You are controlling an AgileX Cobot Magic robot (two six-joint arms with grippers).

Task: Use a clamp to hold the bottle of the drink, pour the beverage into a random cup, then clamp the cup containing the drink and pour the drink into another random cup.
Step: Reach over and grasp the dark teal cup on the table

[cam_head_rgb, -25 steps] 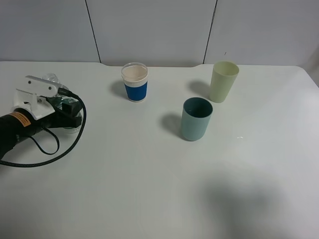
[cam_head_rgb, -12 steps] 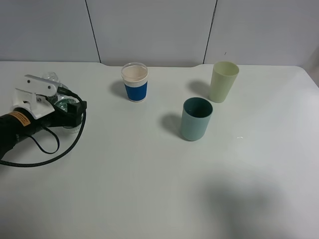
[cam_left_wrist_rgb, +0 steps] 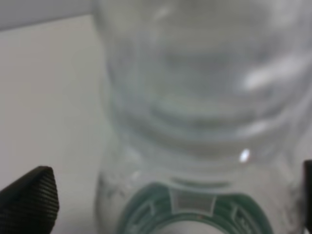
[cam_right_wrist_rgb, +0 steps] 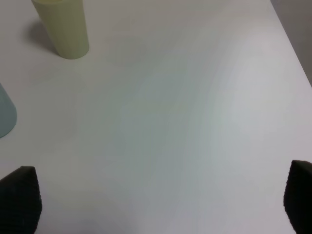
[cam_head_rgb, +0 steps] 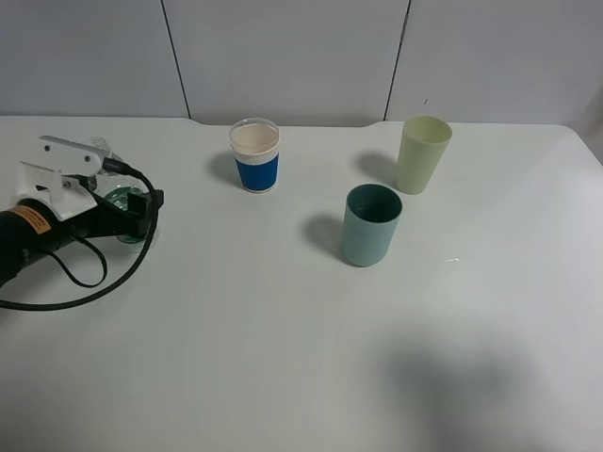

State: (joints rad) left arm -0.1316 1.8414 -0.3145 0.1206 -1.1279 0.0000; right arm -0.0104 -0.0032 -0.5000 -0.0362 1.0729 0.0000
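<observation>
Left wrist view: the bottle (cam_left_wrist_rgb: 195, 97) fills the picture, clear ribbed plastic with a green label (cam_left_wrist_rgb: 195, 214) low on it.
Left gripper (cam_left_wrist_rgb: 168, 200): jaws apart with the bottle between them. One black pad (cam_left_wrist_rgb: 29, 200) stands clear of the bottle's side and the other shows only at the frame's edge, so nothing is clamped.
Right gripper (cam_right_wrist_rgb: 161, 200): jaws wide apart over bare table (cam_right_wrist_rgb: 170, 97), holding nothing.
Bottle's place: far left of the table in the exterior high view, apparently upright, though the left arm (cam_head_rgb: 38, 235) hides much of it.
Key relation: the teal cup (cam_head_rgb: 370, 226) stands well apart from the bottle, off to the right across the table. The white cup (cam_head_rgb: 255, 155) with the blue band is farther back, between them.
Nearer arm: the left one for the bottle. The right wrist view shows the yellow-green cup (cam_right_wrist_rgb: 63, 29) and the teal cup's edge, so that arm is probably nearer the cups.
Teal cup's contents: cannot tell.
Writing: none readable on the bottle's label. An orange sticker (cam_head_rgb: 33, 219) on the left arm carries print too small to read, and the cups are plain.
</observation>
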